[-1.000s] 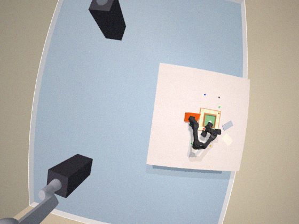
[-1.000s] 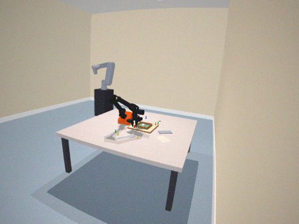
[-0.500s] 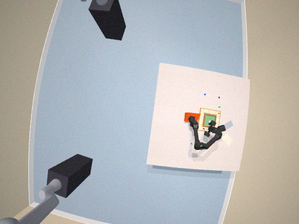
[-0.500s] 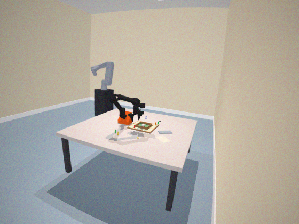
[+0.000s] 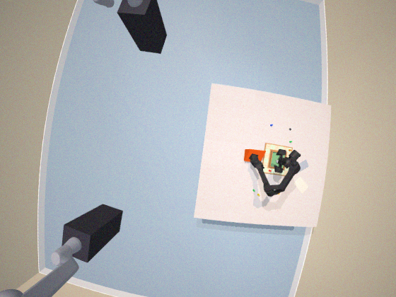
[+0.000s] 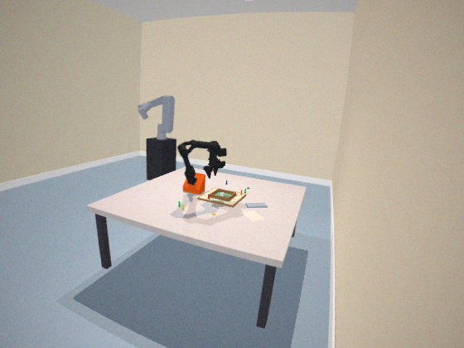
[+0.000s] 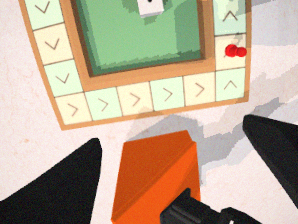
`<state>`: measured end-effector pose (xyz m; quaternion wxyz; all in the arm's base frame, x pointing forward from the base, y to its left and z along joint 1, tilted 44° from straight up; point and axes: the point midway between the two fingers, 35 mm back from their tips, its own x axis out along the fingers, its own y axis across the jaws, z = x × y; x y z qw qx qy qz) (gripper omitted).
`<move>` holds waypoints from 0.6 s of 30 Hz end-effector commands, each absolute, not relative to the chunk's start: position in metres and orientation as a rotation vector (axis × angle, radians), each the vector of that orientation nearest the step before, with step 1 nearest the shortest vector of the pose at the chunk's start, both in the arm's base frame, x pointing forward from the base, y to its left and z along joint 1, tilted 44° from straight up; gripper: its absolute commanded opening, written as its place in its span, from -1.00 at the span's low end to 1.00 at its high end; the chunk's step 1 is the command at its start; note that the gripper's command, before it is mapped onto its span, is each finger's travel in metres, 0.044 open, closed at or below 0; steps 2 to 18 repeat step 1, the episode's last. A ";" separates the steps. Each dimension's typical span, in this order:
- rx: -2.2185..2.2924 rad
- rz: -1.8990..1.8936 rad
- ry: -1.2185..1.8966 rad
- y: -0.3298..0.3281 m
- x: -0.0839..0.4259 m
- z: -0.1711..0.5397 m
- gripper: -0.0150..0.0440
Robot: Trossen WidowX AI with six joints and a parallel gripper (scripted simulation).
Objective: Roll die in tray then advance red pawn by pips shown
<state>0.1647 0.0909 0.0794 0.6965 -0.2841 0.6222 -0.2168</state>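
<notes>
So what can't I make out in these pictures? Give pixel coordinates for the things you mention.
- Die (image 6: 222, 194) (image 7: 150, 7): the wrist view's top edge cuts it off; full pip count unclear.
- Red pawn's (image 5: 269, 170) (image 6: 208, 196) (image 7: 235, 51) square arrow: mostly covered by the pawn in the wrist view.
- Dark speck (image 5: 290, 129) (image 6: 248, 188): too small to identify in top and exterior views.

The arm (image 5: 270, 191) (image 6: 200, 144) rises from its foot, bends at a raised elbow and reaches outward, its forearm roughly level in the exterior view. The wrist (image 6: 215, 155) turns down, so the gripper (image 5: 280, 160) (image 6: 211, 173) (image 7: 173, 132) hangs below it, raised, fingertips lowest. Its two black fingers stand wide apart, one at each side of the wrist view, with nothing gripped.
</notes>
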 end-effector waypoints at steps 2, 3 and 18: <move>-0.634 -0.482 1.384 0.090 0.166 0.080 1.00; -0.634 -0.482 1.384 0.090 0.166 0.080 1.00; -0.634 -0.482 1.384 0.090 0.166 0.080 1.00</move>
